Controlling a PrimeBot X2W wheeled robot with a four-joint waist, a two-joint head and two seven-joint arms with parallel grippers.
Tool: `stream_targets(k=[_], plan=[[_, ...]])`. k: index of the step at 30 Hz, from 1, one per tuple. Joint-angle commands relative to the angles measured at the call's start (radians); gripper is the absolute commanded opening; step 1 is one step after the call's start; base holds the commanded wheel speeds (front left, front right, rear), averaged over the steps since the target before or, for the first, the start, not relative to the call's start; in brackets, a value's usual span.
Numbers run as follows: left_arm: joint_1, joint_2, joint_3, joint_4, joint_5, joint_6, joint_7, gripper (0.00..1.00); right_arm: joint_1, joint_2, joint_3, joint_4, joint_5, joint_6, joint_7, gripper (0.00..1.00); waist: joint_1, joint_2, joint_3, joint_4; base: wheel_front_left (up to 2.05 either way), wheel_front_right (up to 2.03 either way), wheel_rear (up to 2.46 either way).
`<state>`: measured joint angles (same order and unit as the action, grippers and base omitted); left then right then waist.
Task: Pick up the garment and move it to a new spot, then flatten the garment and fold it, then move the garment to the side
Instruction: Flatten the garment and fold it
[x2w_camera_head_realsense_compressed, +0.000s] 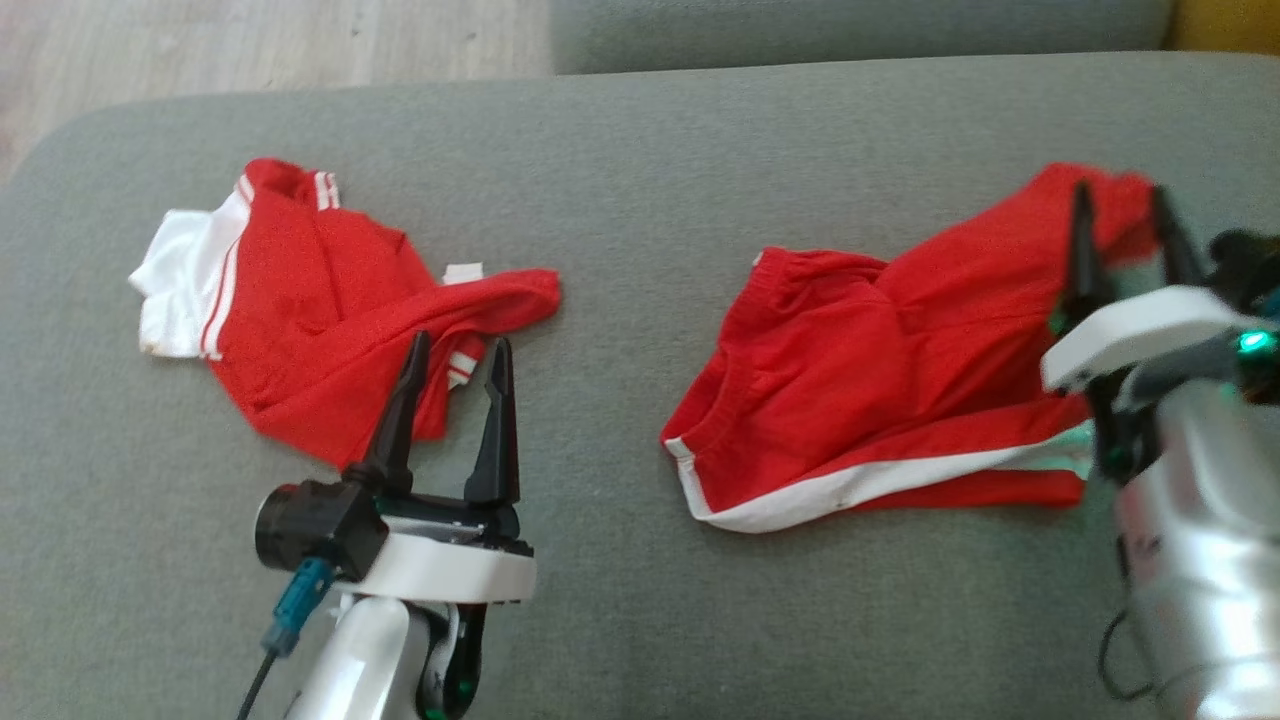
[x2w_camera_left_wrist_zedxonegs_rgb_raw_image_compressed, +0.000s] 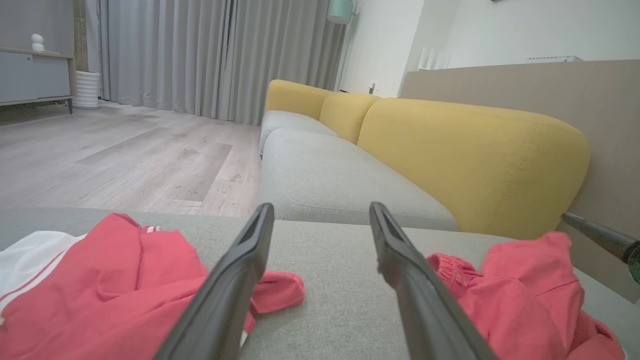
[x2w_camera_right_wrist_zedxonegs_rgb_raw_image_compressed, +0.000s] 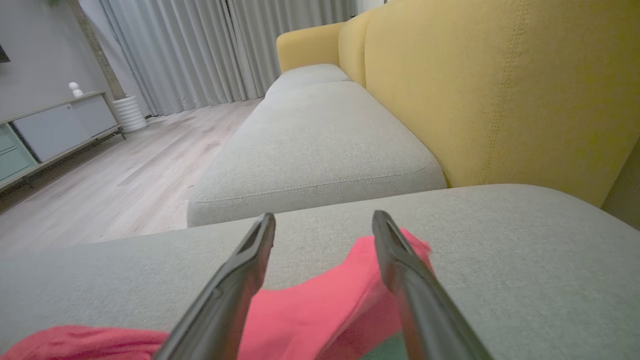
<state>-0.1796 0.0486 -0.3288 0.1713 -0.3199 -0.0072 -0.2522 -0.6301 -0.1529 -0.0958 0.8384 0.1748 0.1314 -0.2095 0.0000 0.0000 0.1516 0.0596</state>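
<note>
Roughly: two red garments lay on the grey cushion (x2w_camera_head_realsense_compressed: 620, 200). The white-trimmed shorts (x2w_camera_head_realsense_compressed: 860, 390) sat rumpled toward its right edge, the shirt (x2w_camera_head_realsense_compressed: 310, 320) crumpled toward its left edge, well apart. The right gripper (x2w_camera_head_realsense_compressed: 1118, 190) had its fingers apart over the shorts' far end. The left gripper (x2w_camera_head_realsense_compressed: 458, 345) was likewise spread, over the shirt's near edge. A yellow backrest (x2w_camera_left_wrist_zedxonegs_rgb_raw_image_compressed: 470, 150) stood past the far right corner.

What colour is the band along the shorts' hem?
The band is white, on red shorts; head view shows it best.

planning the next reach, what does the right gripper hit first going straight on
Probably the next grey seat cushion; the right gripper points just over the red shorts, though depth is unclear.
</note>
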Motion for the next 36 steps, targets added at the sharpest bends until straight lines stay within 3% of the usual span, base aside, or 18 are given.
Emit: stream_targets(k=[1, 6, 11, 17, 26, 36], plan=[[-0.026, 0.002, 0.040, -0.041, -0.001, 0.006, -0.010, 1.00, 0.036, 0.021, 0.045, -0.067, -0.001, -0.001, -0.021, 1.00, 0.0000, 0.0000, -0.013, -0.022, 0.00, 0.00, 0.00], [-0.015, 0.002, 0.050, -0.045, 0.002, 0.003, -0.010, 1.00, 0.139, 0.037, 0.077, -0.177, -0.003, -0.001, -0.039, 1.00, 0.0000, 0.0000, -0.035, -0.056, 0.00, 0.00, 0.00], [0.003, 0.002, 0.053, -0.040, 0.002, -0.008, -0.010, 1.00, 0.337, 0.062, 0.090, -0.350, -0.039, -0.001, -0.048, 1.00, 0.0000, 0.0000, -0.061, -0.091, 0.00, 0.00, 0.00], [0.018, 0.002, 0.046, -0.020, -0.001, -0.020, -0.010, 1.00, 0.487, 0.093, 0.082, -0.420, -0.033, -0.001, -0.047, 1.00, 0.0000, 0.0000, -0.069, -0.107, 0.00, 0.00, 0.00], [-0.006, 0.004, 0.017, 0.031, 0.047, -0.061, -0.010, 1.00, 0.483, 0.102, 0.065, -0.482, -0.026, -0.001, -0.038, 1.00, 0.0000, 0.0000, -0.040, -0.121, 0.00, 0.00, 0.00], [-0.114, 0.100, -0.164, 0.195, 0.126, -0.118, 0.056, 1.00, 0.473, 0.103, 0.061, -0.481, 0.003, -0.001, -0.041, 1.00, 0.0000, 0.0000, 0.013, -0.138, 0.00, 0.00, 0.00]])
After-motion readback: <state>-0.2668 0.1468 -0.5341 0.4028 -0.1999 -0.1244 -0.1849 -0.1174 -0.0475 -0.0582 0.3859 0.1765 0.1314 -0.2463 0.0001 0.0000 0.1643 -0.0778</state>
